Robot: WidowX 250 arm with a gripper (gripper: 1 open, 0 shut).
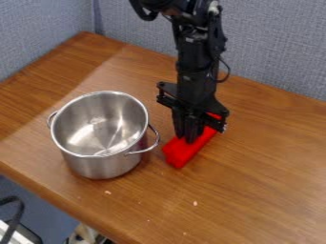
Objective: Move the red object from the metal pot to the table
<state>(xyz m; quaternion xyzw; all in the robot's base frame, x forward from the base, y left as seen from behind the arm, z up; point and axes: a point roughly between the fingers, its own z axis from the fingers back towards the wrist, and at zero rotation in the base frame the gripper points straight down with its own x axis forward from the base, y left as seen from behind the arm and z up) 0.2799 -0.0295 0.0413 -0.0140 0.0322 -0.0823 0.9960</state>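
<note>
The red object (186,148), a bright, smooth elongated block, lay on the brown grained table (268,162) just right of the shiny round metal pot (99,133). Its long axis ran from near-left to far-right. The black gripper (188,134) pointed straight down, its fingers clamped together on the block's middle.

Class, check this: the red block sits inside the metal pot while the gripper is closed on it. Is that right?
Not quite. The camera view shows the red block on the table beside the metal pot, not inside it. The gripper is indeed closed on it.
</note>
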